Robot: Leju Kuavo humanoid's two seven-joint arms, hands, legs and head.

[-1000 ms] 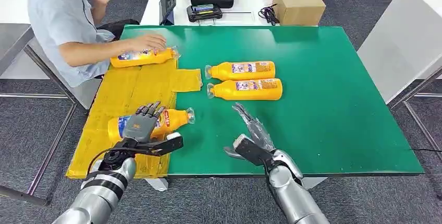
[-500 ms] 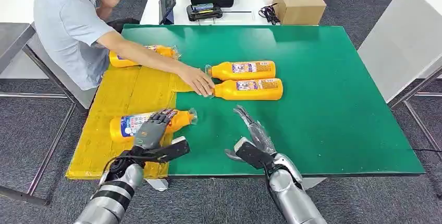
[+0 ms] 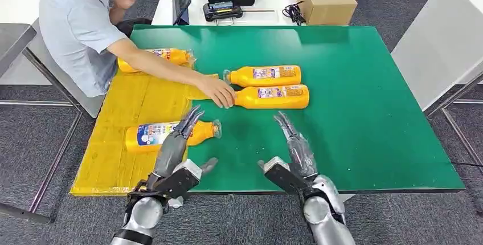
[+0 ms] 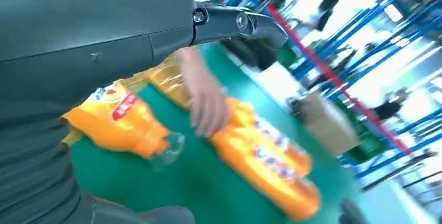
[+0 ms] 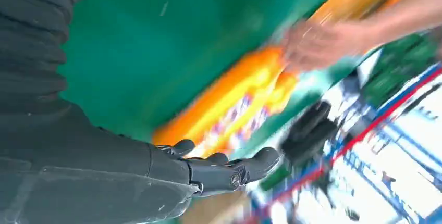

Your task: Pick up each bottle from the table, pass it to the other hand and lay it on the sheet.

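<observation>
While both robot hands hang empty, fingers spread, left robot hand [image 3: 174,145] above the placed bottle [image 3: 171,134] on the yellow sheet [image 3: 122,142], right robot hand [image 3: 296,145] should wait: a person's hand [image 3: 219,92] touches the nearer bottle [image 3: 270,97] mid-worktop; another bottle [image 3: 265,76] lies beside it. Green worktop [image 3: 370,114]; grey carpet; cluttered white table beyond.

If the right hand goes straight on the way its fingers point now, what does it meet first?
Hard to say what, if anything, on the green table; the right hand is open, though its exact height is unclear, and so is whether it would meet the nearer orange bottle or pass over it.

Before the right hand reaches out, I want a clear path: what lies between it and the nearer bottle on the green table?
Bare green table, in the head view, between right hand and nearer bottle.
</observation>
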